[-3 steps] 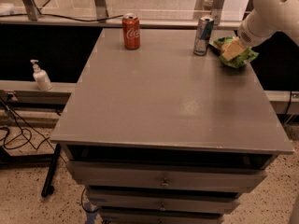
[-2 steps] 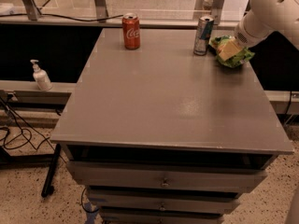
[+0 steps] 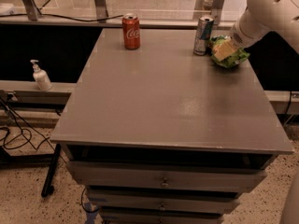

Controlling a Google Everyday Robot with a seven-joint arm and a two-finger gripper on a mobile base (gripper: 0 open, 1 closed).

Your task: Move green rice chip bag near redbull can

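The green rice chip bag (image 3: 232,59) is a crinkled light-green pouch at the far right of the grey table (image 3: 168,101). It sits just right of the redbull can (image 3: 203,35), a slim silver and blue can standing upright. My gripper (image 3: 223,50) comes in from the upper right on the white arm (image 3: 268,10). It is opening on the top of the bag and covers its middle. The bag is low, at the table surface, a small gap from the can.
A red Coca-Cola can (image 3: 131,31) stands at the far left of the table. A white soap dispenser (image 3: 40,75) sits on a ledge to the left. Drawers are below the table front. A rail and glass panel run behind the table.
My gripper and the bag have shifted a little to the left, closer to the redbull can. Both cans have stayed put.
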